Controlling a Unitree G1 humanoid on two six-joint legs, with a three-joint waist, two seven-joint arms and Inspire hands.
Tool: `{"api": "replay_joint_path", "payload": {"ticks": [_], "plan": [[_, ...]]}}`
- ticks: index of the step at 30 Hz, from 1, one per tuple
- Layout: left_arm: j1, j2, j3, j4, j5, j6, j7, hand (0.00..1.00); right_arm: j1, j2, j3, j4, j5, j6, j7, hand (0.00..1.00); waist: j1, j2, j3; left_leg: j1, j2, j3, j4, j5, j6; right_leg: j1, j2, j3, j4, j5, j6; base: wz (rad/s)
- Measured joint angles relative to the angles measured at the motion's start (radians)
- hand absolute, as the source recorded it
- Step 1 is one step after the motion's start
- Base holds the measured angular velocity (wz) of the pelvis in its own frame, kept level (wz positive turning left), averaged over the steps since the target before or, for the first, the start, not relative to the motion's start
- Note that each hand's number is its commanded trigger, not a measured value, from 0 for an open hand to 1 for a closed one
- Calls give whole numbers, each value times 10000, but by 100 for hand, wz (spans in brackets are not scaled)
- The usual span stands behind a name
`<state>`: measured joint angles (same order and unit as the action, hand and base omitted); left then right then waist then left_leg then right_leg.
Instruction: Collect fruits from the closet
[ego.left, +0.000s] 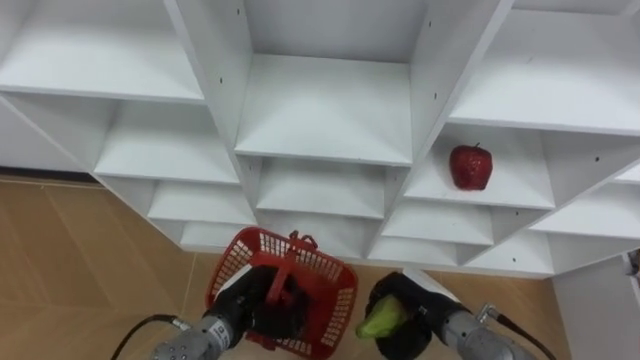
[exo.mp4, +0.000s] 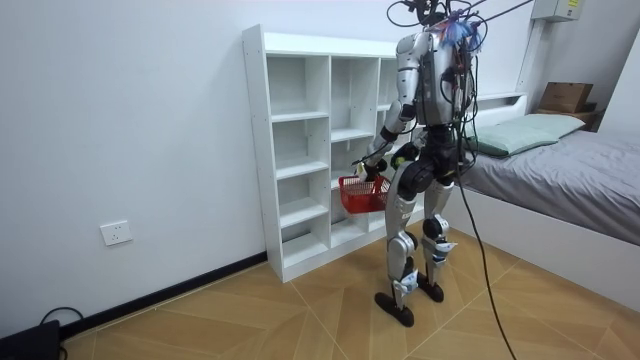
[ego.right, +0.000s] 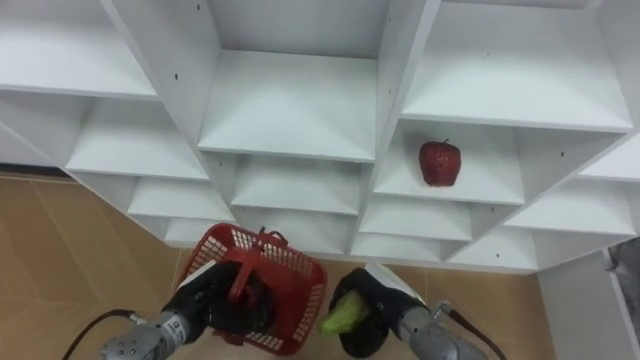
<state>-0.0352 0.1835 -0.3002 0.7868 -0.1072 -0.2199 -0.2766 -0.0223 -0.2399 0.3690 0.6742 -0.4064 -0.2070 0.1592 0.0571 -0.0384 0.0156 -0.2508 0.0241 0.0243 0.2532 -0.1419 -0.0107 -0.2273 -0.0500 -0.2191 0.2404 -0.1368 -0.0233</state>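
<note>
two fruits are showing before the robot. one, a red apple (ego.left: 470, 166), is sitting upright on a shelf in the column just right of the middle of the white closet (ego.left: 325, 110). it is resting near the middle of its board, well apart from the dividers on either side and back from the front edge, with open air above it up to the next shelf.

the other, a green fruit (ego.left: 380, 320), is being gripped by the right hand (ego.left: 412, 300), whose fingers are curling round it. the hand is hanging low in front of the bottom shelves, with the fruit just beside the right rim of the red basket (ego.left: 335, 290) rather than above its opening. whether fruit and rim are touching cannot be told.

the left hand (ego.left: 255, 300) is clasping the basket's handle, its fingers wrapping round it, and is carrying the basket tilted, its far rim pointing toward the closet's lowest front edge. the hand is covering much of the basket's inside, so what is lying in there cannot be told.

in the room view the robot is standing upright on both feet on the wooden floor (exo.mp4: 250, 320), facing the closet and close to its front. a bed (exo.mp4: 570, 170) is lying behind it at the room view's right, while open floor is stretching away along the wall at the room view's left.
</note>
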Motion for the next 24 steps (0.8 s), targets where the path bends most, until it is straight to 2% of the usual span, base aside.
{"api": "replay_joint_path", "payload": {"ticks": [15, 24], "plan": [[1, 35, -6, -59, -11, -2, -212, 100, -184, 55, 4, 449, -4, -7, -66, 100, -5, 5, 5, -9, -2, 23, -19, 0, 0, 15, 9, -25, -25, -5, 7, 0], [-20, 235, -985, -61, 14, 1, -510, 100, -636, 94, 175, 606, 99, 67, -202, 100, -13, -72, 53, -4, -10, 25, -21, 1, 2, 18, 21, -18, -21, -7, 11, 0]]}}
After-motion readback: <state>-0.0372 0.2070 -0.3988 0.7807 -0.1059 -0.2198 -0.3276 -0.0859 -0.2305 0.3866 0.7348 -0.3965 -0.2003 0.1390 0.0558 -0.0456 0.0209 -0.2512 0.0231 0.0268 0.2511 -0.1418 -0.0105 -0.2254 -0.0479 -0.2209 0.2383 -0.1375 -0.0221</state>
